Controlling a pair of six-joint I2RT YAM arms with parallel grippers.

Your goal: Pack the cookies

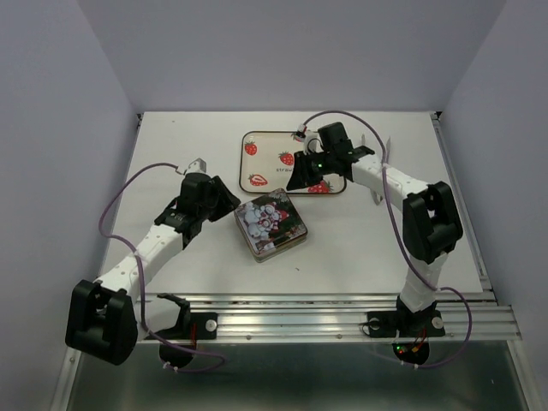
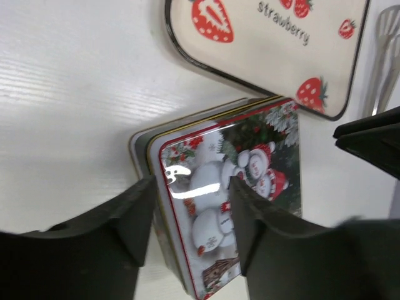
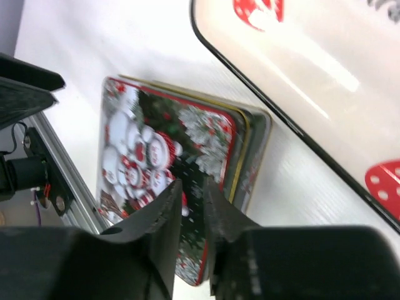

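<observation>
Top external: tin [image 1: 271, 225] corner just beside tray [image 1: 271, 147] edge.

Overhead camera looks down from behind; 2 close wrist cameras share the tin [image 2: 250, 150].

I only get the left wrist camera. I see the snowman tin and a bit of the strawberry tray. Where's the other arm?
Observer: From the top view, the right gripper hangs over the near edge of the strawberry tray, just behind the snowman tin.
Child: Is it holding a cookie?
Observer: No. In the right wrist view its fingers stand a little apart, with nothing between them.
Child: So where are the cookies?
Observer: No view shows any cookies. From above, the part of the tray not hidden by the gripper carries only printed strawberries, and the tin's lid is on.
</observation>
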